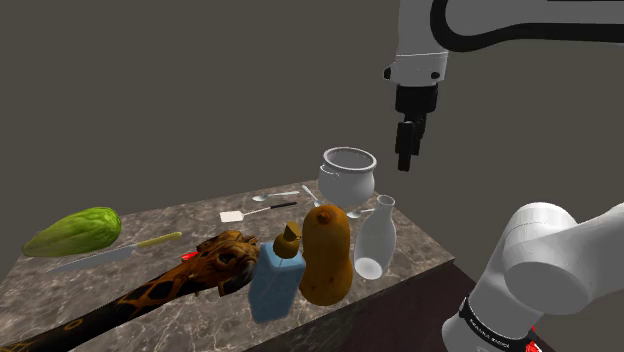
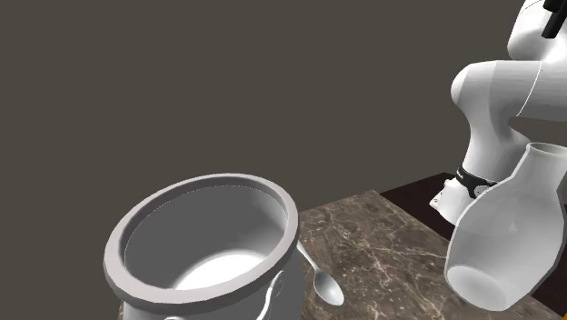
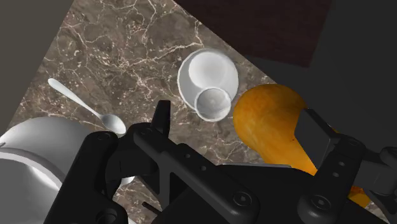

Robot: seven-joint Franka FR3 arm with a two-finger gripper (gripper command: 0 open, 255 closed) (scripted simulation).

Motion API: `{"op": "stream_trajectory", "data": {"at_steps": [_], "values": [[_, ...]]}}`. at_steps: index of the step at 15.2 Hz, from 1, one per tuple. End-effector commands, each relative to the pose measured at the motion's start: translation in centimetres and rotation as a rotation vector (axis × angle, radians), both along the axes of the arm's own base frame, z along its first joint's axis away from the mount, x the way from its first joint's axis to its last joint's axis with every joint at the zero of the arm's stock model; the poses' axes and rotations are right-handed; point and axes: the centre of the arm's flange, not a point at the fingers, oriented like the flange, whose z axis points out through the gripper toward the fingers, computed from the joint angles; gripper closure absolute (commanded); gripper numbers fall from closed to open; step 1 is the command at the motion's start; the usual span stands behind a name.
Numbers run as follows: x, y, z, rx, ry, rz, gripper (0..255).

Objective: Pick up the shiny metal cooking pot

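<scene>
The pot is pale grey with a thick rim and stands upright at the far end of the marble counter. It looms large and empty in the second exterior view, and its rounded side lies off to the side of one finger in the wrist view. My black gripper hangs in the air above the pot and toward the shoulder view's right, well clear of it. Seen from the wrist, the gripper is open, its fingers apart with nothing between them.
A white vase and an orange squash stand close beside the pot. A spoon lies at its base. Further along the counter are a blue bottle, a spatula, a knife and a green fruit.
</scene>
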Motion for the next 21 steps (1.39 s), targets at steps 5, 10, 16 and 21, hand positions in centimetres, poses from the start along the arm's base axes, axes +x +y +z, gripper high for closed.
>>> {"op": "stream_trajectory", "data": {"at_steps": [5, 10, 16, 21], "values": [[3.7, -2.8, -2.5, -0.002, -0.002, 0.005, 0], [8.3, -6.2, -5.5, -0.004, -0.005, 0.011, 0], [13.9, -10.4, -9.1, -0.006, -0.009, 0.018, 0], [18.7, -13.8, -12.1, -0.008, -0.011, 0.024, 0]]}}
